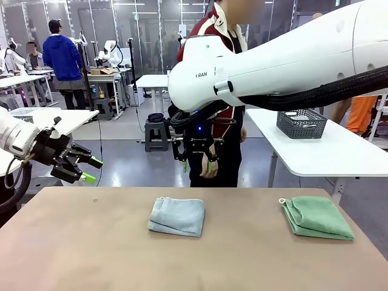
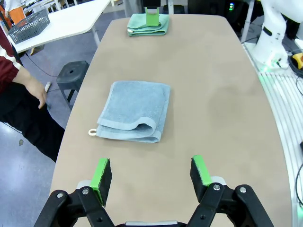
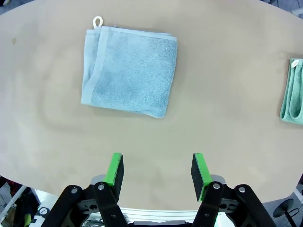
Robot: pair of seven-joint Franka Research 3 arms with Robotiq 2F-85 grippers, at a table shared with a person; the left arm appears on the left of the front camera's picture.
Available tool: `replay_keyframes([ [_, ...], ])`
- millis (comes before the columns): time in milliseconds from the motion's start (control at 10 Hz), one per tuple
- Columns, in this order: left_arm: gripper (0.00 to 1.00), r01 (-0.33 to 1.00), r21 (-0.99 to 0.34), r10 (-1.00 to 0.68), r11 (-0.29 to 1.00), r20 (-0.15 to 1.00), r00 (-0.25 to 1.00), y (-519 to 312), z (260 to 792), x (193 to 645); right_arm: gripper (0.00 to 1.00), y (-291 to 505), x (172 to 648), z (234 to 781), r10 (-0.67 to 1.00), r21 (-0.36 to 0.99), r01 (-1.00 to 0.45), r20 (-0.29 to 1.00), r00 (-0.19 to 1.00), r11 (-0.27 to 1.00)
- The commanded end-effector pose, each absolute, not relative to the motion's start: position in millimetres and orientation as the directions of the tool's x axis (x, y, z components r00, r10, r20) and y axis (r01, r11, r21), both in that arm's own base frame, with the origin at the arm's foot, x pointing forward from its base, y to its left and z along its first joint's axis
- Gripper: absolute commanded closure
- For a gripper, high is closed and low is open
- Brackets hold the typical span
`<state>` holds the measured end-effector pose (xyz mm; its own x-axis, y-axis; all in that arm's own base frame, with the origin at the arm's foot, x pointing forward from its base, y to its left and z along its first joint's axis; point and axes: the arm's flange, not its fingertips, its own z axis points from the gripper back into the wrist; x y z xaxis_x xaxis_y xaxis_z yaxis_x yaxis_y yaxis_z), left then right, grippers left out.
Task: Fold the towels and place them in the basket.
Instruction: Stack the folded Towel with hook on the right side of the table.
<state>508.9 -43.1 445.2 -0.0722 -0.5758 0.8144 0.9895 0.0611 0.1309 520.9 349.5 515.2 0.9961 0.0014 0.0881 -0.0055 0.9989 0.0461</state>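
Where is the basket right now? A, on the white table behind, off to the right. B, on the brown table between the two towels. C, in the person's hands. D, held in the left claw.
A: the basket sits on the white table behind the brown table, where the blue towel and green towel lie folded.

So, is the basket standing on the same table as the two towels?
No, the basket stands on a separate white table behind, while both towels lie on the brown table.
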Motion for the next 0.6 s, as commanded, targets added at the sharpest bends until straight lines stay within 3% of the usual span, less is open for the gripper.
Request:
replay_keyframes([
  [0,0.15,0.989,0.133,-0.572,0.066,0.817,-0.071,-43.2,445.4,508.9,0.28,348.7,522.5,514.1,0.007,0.036,-0.010,0.088,0.996,0.999],
  [500,0.15,0.989,0.133,-0.572,0.066,0.817,-0.071,-43.2,445.4,508.9,0.27,349.4,513.6,502.9,-0.018,0.054,0.013,0.079,0.997,0.998],
])
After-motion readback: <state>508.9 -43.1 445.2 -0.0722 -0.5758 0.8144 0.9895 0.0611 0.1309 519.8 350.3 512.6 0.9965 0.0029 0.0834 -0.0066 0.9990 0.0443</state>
